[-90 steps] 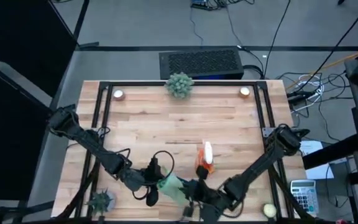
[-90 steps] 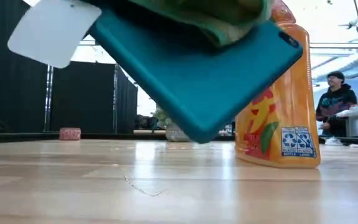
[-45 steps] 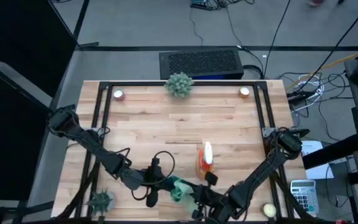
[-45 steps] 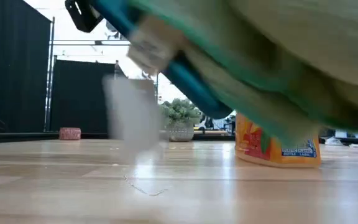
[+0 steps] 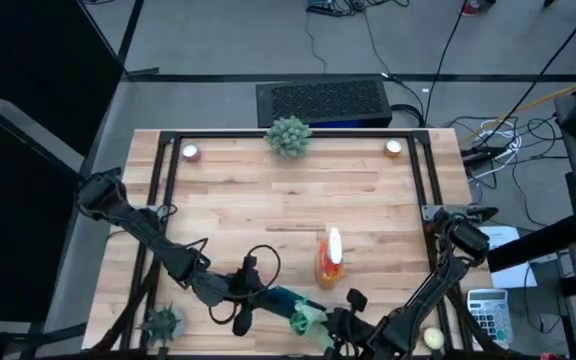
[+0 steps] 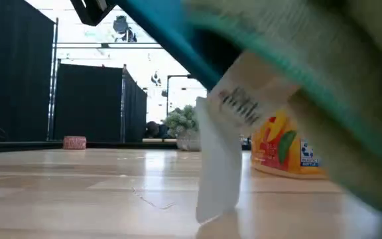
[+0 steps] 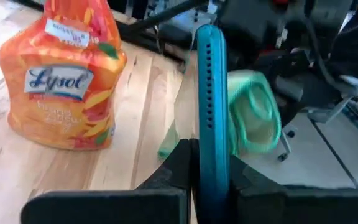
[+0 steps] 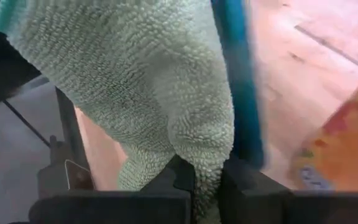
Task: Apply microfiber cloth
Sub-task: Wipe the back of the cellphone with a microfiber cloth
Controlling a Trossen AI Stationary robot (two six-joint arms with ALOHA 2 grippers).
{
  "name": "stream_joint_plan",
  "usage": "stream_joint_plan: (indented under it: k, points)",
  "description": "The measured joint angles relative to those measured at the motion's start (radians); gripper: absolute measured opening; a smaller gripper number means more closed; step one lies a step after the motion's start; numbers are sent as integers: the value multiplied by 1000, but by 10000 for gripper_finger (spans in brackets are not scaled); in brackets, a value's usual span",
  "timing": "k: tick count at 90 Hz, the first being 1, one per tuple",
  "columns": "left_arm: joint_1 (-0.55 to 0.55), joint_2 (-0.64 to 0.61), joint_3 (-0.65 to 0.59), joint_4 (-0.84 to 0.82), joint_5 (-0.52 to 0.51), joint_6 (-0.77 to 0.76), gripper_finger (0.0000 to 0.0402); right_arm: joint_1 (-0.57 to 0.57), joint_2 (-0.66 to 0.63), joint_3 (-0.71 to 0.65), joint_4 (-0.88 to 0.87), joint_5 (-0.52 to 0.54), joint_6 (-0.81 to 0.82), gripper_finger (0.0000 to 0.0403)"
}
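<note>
Near the table's front edge, my left gripper (image 5: 258, 298) is shut on a teal tablet (image 5: 284, 298), which is lifted off the wood. The tablet shows edge-on between my left fingers in the left wrist view (image 7: 211, 124). My right gripper (image 5: 322, 323) is shut on the pale green microfiber cloth (image 5: 306, 318). The cloth lies bunched against the tablet's face, toward the end away from my left gripper (image 7: 253, 118). A white tag (image 6: 221, 159) of the cloth hangs down toward the table. My left gripper pinches one end of the tablet (image 7: 212, 171) between its two fingers, across its front and back faces. The fingers come level from the table's left. The tablet stands on edge, clear of the table. My right gripper pinches a bunched fold of the cloth (image 8: 205, 163) between its two fingers, several layers thick. The cloth bulges beyond the fingers and lies against the tablet's face (image 8: 235, 81), off the table.
An orange spray bottle (image 5: 329, 258) stands just beyond the tablet. A round spiky plant ball (image 5: 289, 135) sits at the far edge between two small round things (image 5: 190, 152) (image 5: 394, 147). A small plant (image 5: 162, 322) is near left, a yellow ball (image 5: 432, 339) near right.
My right gripper has gone toward the table's right and near edges with the cloth. The cloth has slid along the tablet's face, away from my left gripper. The tablet has stayed in my left gripper.
</note>
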Motion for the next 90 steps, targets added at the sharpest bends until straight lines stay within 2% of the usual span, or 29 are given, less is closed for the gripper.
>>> stream_joint_plan:
  k: [10,33,43,56,65,90]
  points:
    - [-1,0,0,11,-21,-17,9,-30,18,-1,113,-4,-100,9]
    - [-1,-1,0,20,-27,-21,9,-119,21,-1,423,-8,-449,9]
    - [0,-1,0,14,-36,-20,9,-155,20,-1,497,-17,-525,9]
    - [-4,-1,0,3,-52,8,9,-192,19,0,510,-100,-529,9]
    - [-9,-1,0,4,-63,27,9,-191,16,2,473,-103,-507,9]
    - [-11,-1,0,-16,-57,32,9,-127,-29,2,155,-99,-289,8]
